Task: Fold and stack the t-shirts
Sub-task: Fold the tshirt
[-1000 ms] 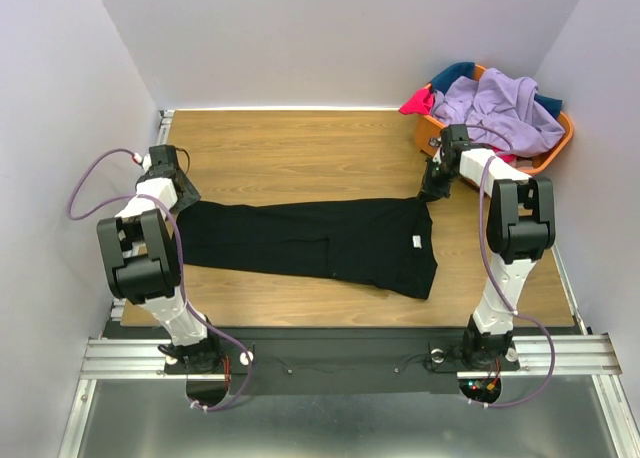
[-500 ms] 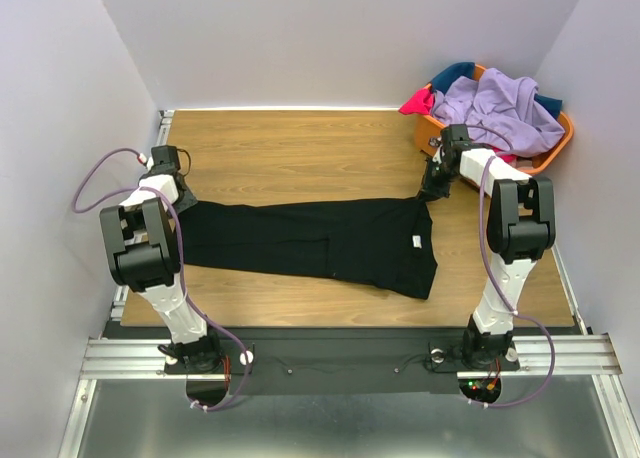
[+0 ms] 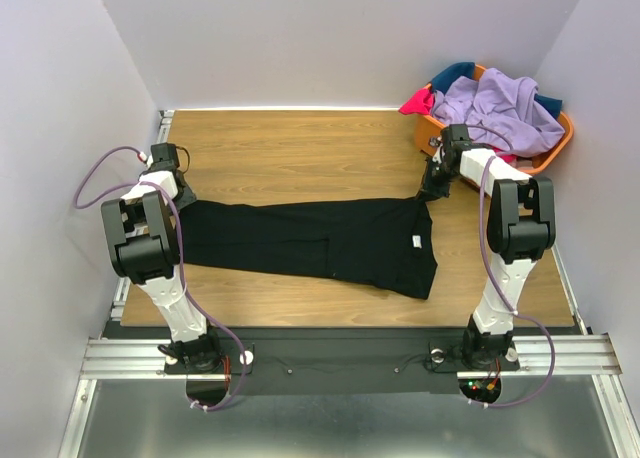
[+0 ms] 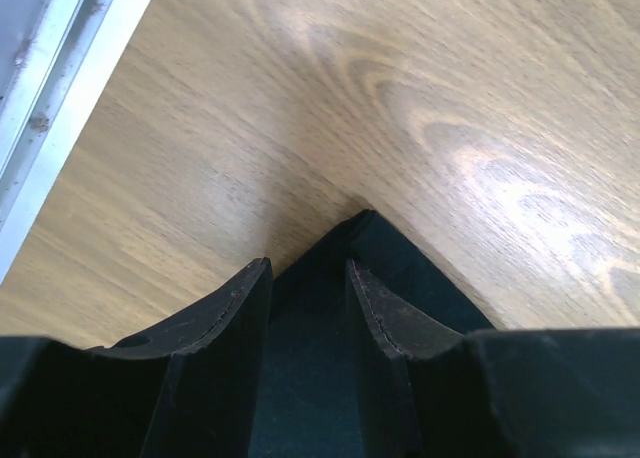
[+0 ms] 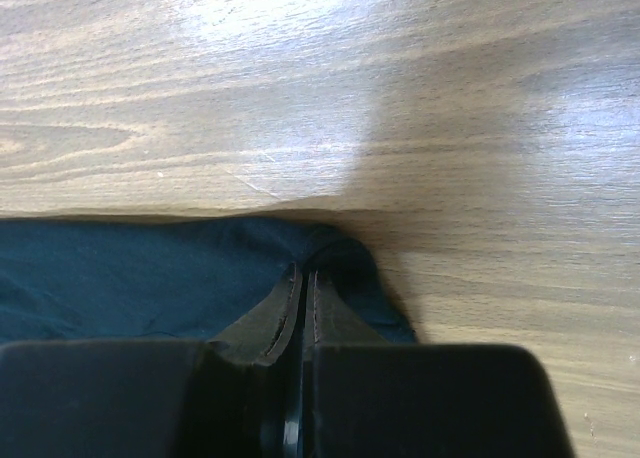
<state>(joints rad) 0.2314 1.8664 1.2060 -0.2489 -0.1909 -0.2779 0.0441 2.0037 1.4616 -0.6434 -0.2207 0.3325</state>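
Top external view is showing us the whole black t-shirt (image 3: 320, 240), which is lying flat and stretched long across the middle of the wooden table (image 3: 300, 148), with its white label (image 3: 414, 241) facing up near the right end. From up here we are also seeing the orange basket (image 3: 566, 130) sitting at the far right corner, and it is holding a lavender t-shirt (image 3: 500, 108), a pink-red t-shirt (image 3: 418, 102) and a teal t-shirt (image 3: 452, 75) in a messy heap. The left gripper (image 3: 178, 194) is sitting at the left end of the black t-shirt and the right gripper (image 3: 432, 192) is sitting at its far right corner, but from above we are not making out their fingers. The wrist views are helping us there. Looking through the left wrist view, we are seeing the left gripper (image 4: 308, 273) with its fingers (image 4: 225, 318) standing apart, and a pointed corner of the black t-shirt (image 4: 395, 258) is lying on the wood between and just past them; a metal rail (image 4: 60, 88) is running along the table edge. Looking through the right wrist view, we are seeing the right gripper (image 5: 303, 273) pressed together and pinching a small bump of the black t-shirt (image 5: 130, 278) at its edge.
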